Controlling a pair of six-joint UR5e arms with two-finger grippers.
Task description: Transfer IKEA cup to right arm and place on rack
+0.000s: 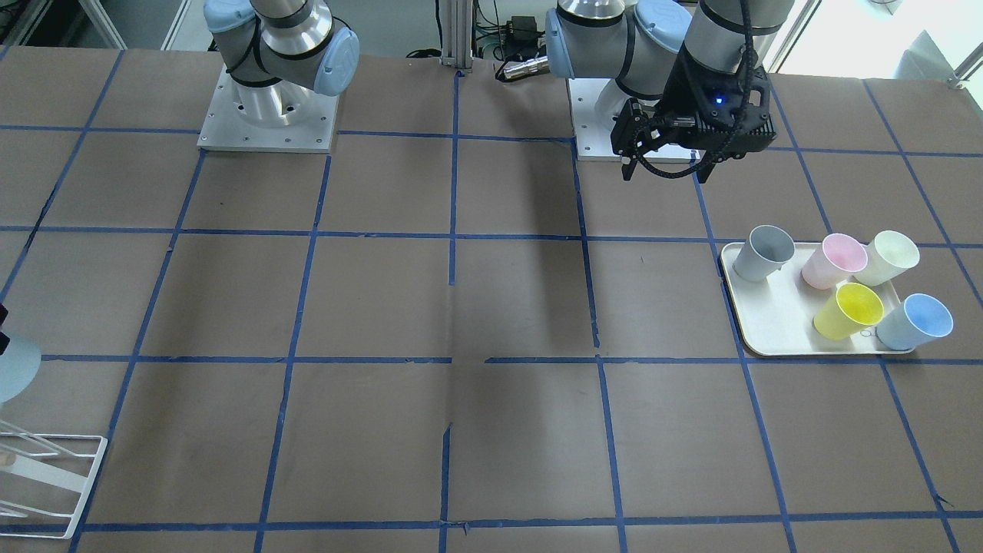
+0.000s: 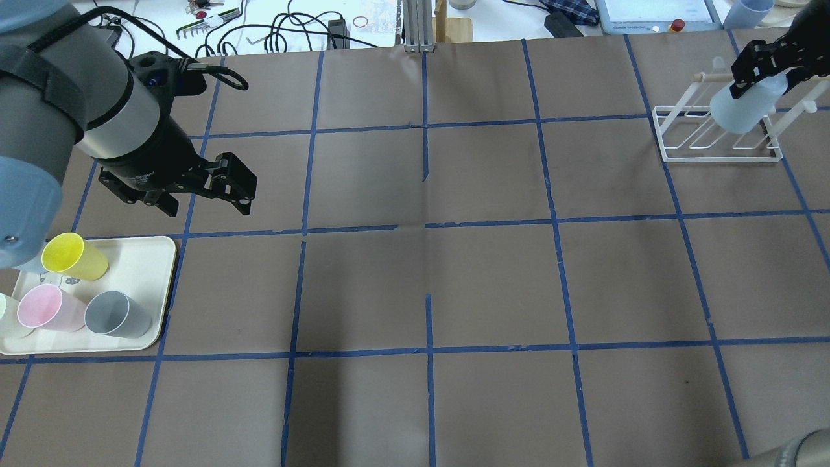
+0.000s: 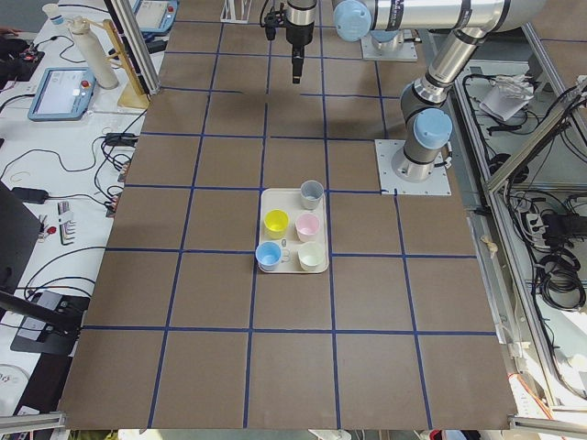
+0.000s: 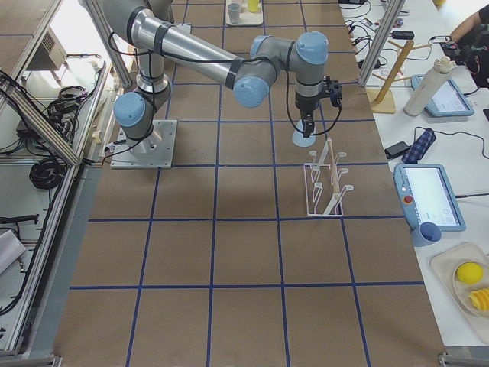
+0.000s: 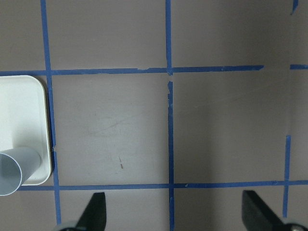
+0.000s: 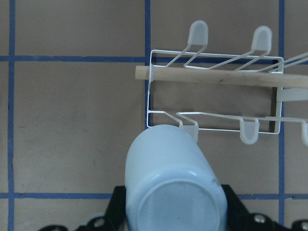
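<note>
- Tray [image 2: 150, 251] first, closest to the robot's left side: cream, rounded corners, with a yellow cup [image 2: 74, 256], a pink cup [image 2: 48, 308] and a grey cup [image 2: 117, 314] on it. The front camera also shows a cream cup [image 1: 887, 257] and a second blue cup [image 1: 914, 321] there.
- Left gripper [image 5: 175, 214] hangs just past the tray over bare brown table [image 2: 428, 279] with blue tape lines. Its fingers are spread wide and there's nothing between them.
- Way over on the far right is the rack [image 2: 720, 157], white wire with slanted rods and a wooden dowel [image 6: 202, 76] lying across the top.
- Right gripper [image 2: 760, 72] is above the rack's end, fingers clamped on either side of the IKEA cup [image 2: 746, 107].
- Cup is pale blue and flipped over, base up toward the wrist camera and mouth pointing down at the rack's corner, a bit tilted.
- Its rim sits right by one of the capped rod tips, but honestly I can't tell if it's touching the rod or just hovering over it.
</note>
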